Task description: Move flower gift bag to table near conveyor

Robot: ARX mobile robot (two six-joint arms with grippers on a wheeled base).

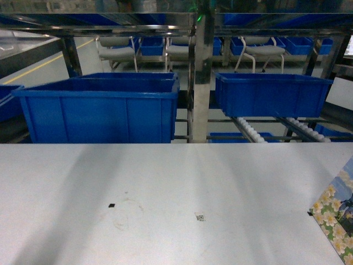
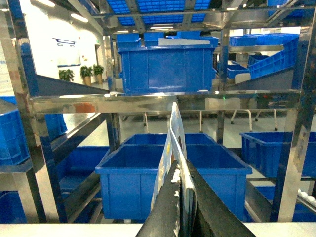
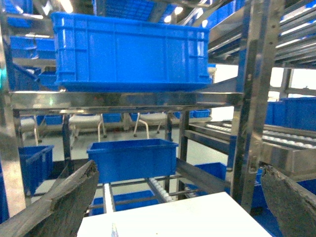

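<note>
The flower gift bag [image 1: 335,216] shows only as a corner with white blossoms at the right edge of the head view, over the white table [image 1: 165,193]. In the left wrist view my left gripper [image 2: 180,170] is shut on the thin upper edge of the gift bag [image 2: 174,136], which stands upright between the black fingers. My right gripper [image 3: 178,170] is open and holds nothing, hanging above the table's far corner [image 3: 168,217]. The conveyor's white rollers [image 1: 251,131] run behind the table's far edge. Neither gripper shows in the head view.
A large blue bin [image 1: 102,107] and a second blue bin [image 1: 270,94] sit on the rack just past the table's far edge. A shiny steel upright [image 1: 199,83] stands between them. A small dark speck [image 1: 112,205] and a square marker [image 1: 200,217] lie on the tabletop.
</note>
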